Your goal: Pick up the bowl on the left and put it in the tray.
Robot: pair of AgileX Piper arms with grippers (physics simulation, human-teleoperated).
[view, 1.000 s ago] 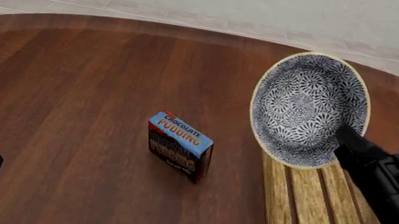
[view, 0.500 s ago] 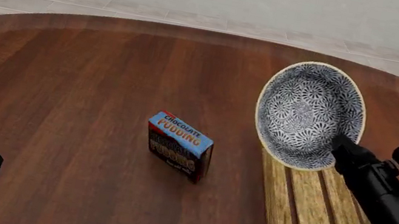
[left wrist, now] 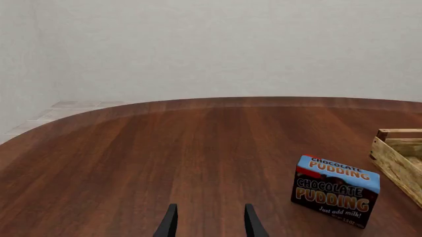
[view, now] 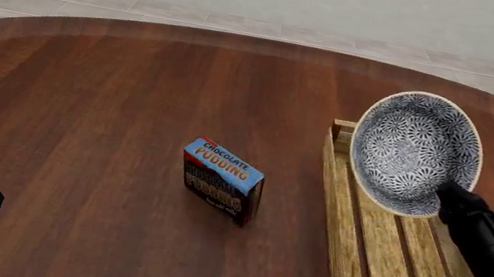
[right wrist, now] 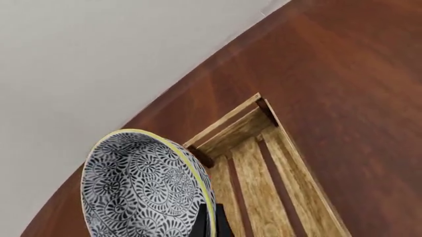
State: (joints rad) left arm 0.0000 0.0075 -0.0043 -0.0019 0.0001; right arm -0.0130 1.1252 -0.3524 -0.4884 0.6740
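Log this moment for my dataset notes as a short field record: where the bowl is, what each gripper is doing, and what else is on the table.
bowl: tilted on edge, held up over the tray
right gripper: shut on bowl's rim
tray: on table, right side of front view, nothing resting in it
left gripper: open, holding nothing
pudding box: upright on the table, left of tray

one bowl [view: 415, 151], one tray [view: 376, 272], one pudding box [view: 220, 180] — two grippers
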